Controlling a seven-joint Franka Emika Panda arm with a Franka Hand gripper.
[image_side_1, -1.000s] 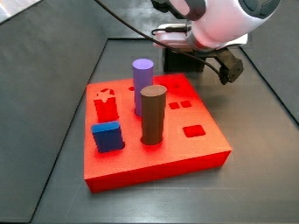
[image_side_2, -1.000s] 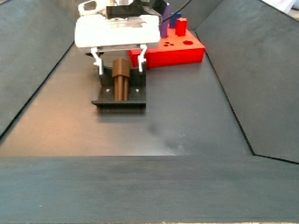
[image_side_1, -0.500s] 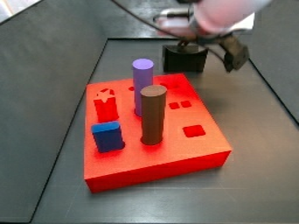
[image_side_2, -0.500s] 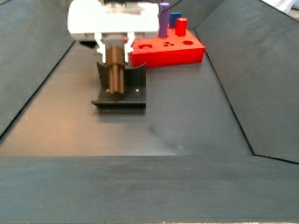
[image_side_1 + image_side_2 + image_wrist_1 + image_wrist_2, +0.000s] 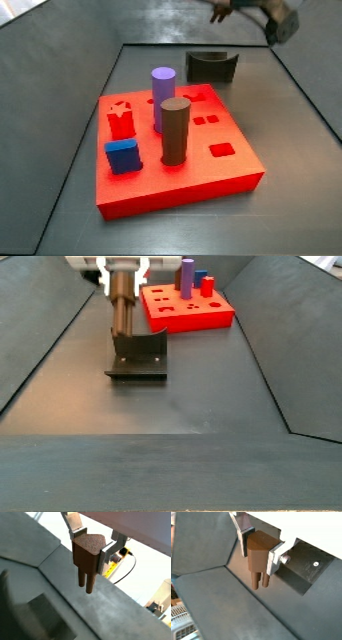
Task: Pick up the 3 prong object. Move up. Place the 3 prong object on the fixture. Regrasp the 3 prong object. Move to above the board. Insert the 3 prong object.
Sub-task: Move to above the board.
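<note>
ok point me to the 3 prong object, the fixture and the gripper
3 prong object (image 5: 89, 553): wrist view, front face of its brown body, clamped between the fingers.
fixture (image 5: 211, 68): side view, its dark front wall.
gripper (image 5: 260, 543): wrist view, midway between the silver fingertips, lifted off the floor.

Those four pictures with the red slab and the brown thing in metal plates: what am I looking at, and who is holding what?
It is one robot arm seen by four cameras. Two sit on its wrist and look down past its hand: two flat silver plates clamping a dark-brown piece with prongs pointing down. Two others stand beside the table. In a side view the hand is lifted above a dark block with a curved notch, the piece hanging between the plates. On the dark floor lies a large flat red slab with cut-out holes, carrying a purple cylinder, a brown cylinder and a small blue block.
</note>
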